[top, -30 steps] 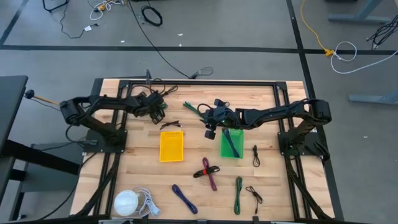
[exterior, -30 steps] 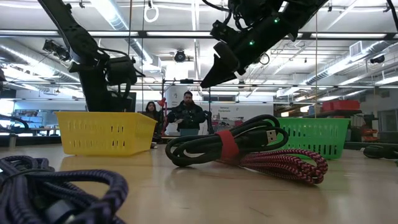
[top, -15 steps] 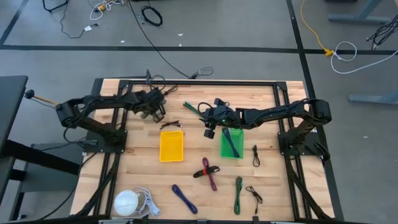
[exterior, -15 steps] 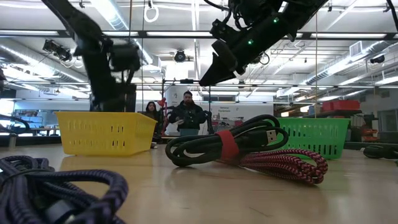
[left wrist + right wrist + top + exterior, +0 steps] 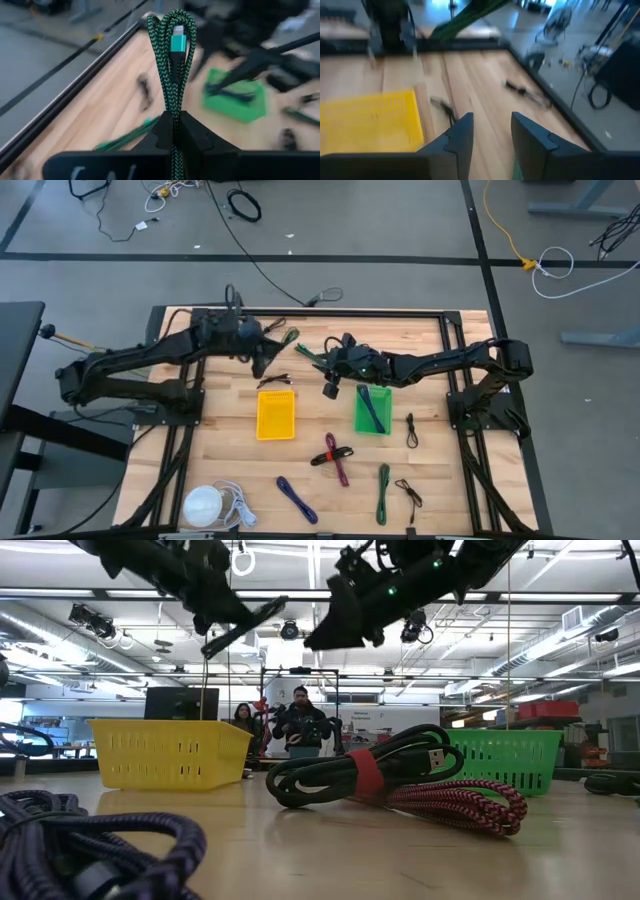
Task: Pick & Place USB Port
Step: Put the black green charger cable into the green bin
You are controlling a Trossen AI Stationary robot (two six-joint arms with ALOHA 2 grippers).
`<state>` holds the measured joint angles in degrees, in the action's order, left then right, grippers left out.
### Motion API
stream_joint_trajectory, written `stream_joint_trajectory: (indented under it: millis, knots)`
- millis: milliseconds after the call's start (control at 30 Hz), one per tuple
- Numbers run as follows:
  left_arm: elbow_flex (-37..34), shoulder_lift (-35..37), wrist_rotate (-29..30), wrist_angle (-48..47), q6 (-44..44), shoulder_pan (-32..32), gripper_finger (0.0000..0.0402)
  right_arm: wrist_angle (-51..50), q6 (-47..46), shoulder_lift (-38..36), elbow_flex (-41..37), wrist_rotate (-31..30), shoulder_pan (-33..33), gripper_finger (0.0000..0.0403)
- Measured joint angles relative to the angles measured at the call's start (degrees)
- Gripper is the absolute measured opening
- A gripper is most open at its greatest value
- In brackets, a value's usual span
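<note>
Green braided USB cable [image 5: 173, 65] is clamped in left gripper [image 5: 176, 131], lifted at far edge. Yellow plastic basket [image 5: 276, 415] not yet reached; placement outstanding. Right gripper [image 5: 490, 131] part-open, nothing held.

Green-and-black braided cable [image 5: 175, 65] with a teal plug; yellow basket [image 5: 276, 414]; green basket [image 5: 372, 410]; pale wood table [image 5: 440, 470]; red-and-black cable [image 5: 440, 802]

green cable [image 5: 172, 65] runs down between left gripper fingers [image 5: 159, 134] — lower end hidden; green basket [image 5: 235, 96] beyond it smeared by blur, contents unreadable; right wrist view blurred too — dark cable bits beside yellow basket [image 5: 370, 122] unidentifiable
</note>
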<state>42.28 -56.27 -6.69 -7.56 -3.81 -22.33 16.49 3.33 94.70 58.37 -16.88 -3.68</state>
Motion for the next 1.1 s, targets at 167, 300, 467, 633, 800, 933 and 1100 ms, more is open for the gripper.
stream_joint_trajectory:
  millis: [167, 300, 467, 633, 800, 933, 1100]
  knots:
    - [-4.0, 1.2, 0.2, 9.4, -0.3, 3.8, 0.0012, 8.7, 0.5, 0.0, 0.0, 5.3, -0.2, 0.0133]
    - [-6.5, 0.8, 0.2, 16.8, -0.5, 5.9, 0.0012, 13.8, 0.1, 0.0, 0.0, 10.3, -0.3, 0.0133]
    - [-7.9, 0.7, 0.5, 22.4, 0.1, 8.1, 0.0012, 15.6, 0.0, 0.0, 0.0, 10.3, -0.4, 0.0133]
    - [-8.0, -0.3, 2.3, 26.1, 1.9, 10.1, 0.0012, 17.8, -1.4, 0.0, 0.0, 10.5, -0.4, 0.0133]
    - [-8.0, -1.2, 2.6, 28.0, 2.6, 10.7, 0.0012, 18.9, -2.0, 0.0, 0.0, 14.3, -0.4, 0.0133]
    - [-8.1, -2.6, 2.6, 28.2, 2.6, 10.7, 0.0012, 19.9, -2.3, 0.0, 0.0, 15.0, -0.4, 0.0133]
    - [-8.0, -4.6, 2.6, 30.1, 2.6, 10.8, 0.0012, 20.6, -2.3, 0.0, 0.0, 15.0, -0.5, 0.0133]
